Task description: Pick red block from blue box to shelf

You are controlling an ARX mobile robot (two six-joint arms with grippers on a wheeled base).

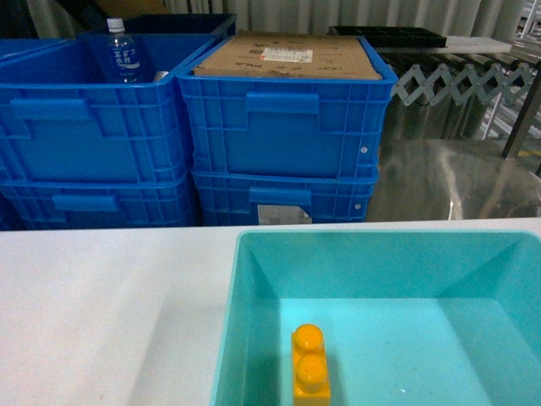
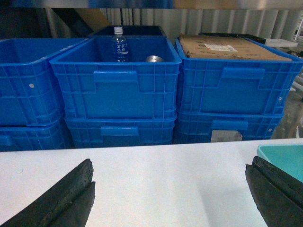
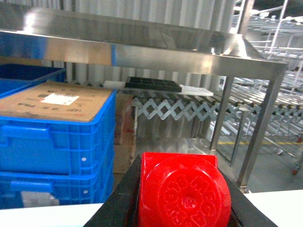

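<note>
Dark blue ribbed crates [image 1: 182,127] stand stacked at 12 o'clock behind the white worktop [image 1: 110,313]; the left one holds a water bottle [image 1: 125,55], the right one a cardboard sheet [image 1: 287,57]. In the left wrist view, the left gripper [image 2: 173,194] hovers over the worktop, jaws spread wide, holding nothing. The blue box [image 1: 254,254] sits at 5 o'clock on the worktop, containing an orange-yellow brick [image 1: 310,365]. In the right wrist view, the right gripper [image 3: 182,198] has its jaws closed on the red block [image 3: 183,191], stud facing the camera, raised before the shelf [image 3: 142,52].
</note>
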